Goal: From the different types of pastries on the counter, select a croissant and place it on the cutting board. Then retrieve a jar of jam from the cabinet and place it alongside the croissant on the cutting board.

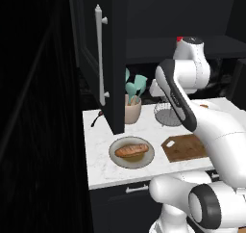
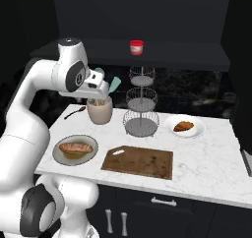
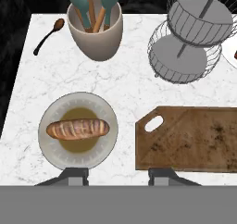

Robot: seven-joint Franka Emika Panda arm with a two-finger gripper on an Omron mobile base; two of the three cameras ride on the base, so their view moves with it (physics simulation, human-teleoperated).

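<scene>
The croissant (image 2: 183,126) lies on a white plate (image 2: 198,132) at the back right of the counter (image 2: 206,158). The cutting board (image 2: 140,162) (image 3: 194,140) lies bare near the front edge, handle hole to the left. A long loaf (image 2: 75,148) (image 3: 77,129) rests on a round grey plate (image 3: 48,149). The red jar of jam (image 2: 136,47) stands on the dark cabinet shelf, and the cabinet door (image 1: 98,58) hangs open. My gripper (image 3: 118,174) hovers high above the counter between loaf and board, open, with nothing between its fingers.
A beige crock of teal utensils (image 2: 100,110) and a three-tier wire stand (image 2: 141,104) stand at the back of the counter. A dark spoon (image 2: 74,113) lies at the back left. The open door's edge (image 1: 117,107) overhangs the counter's left part.
</scene>
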